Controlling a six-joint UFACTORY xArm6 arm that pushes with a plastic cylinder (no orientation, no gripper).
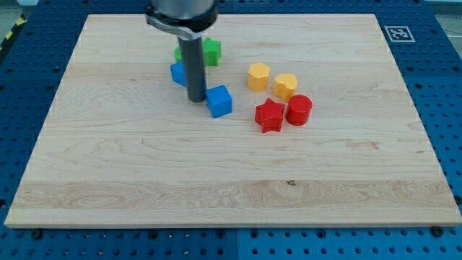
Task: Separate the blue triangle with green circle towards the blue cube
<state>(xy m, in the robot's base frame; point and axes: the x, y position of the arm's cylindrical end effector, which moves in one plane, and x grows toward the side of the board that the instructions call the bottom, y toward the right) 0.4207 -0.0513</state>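
Note:
My tip (195, 98) rests on the board between the blue triangle (177, 73) on its left and the blue cube (219, 100) on its right, close to both. The rod hides part of the blue triangle. The green circle (177, 54) sits just above the blue triangle, mostly hidden behind the rod; whether they touch I cannot tell. A green star (211, 52) lies to the right of the rod, above the blue cube.
Two yellow blocks (258, 76) (285, 86) lie right of centre. A red star (269, 115) and a red cylinder (298, 110) sit just below them, touching. The wooden board (231, 188) lies on a blue perforated table.

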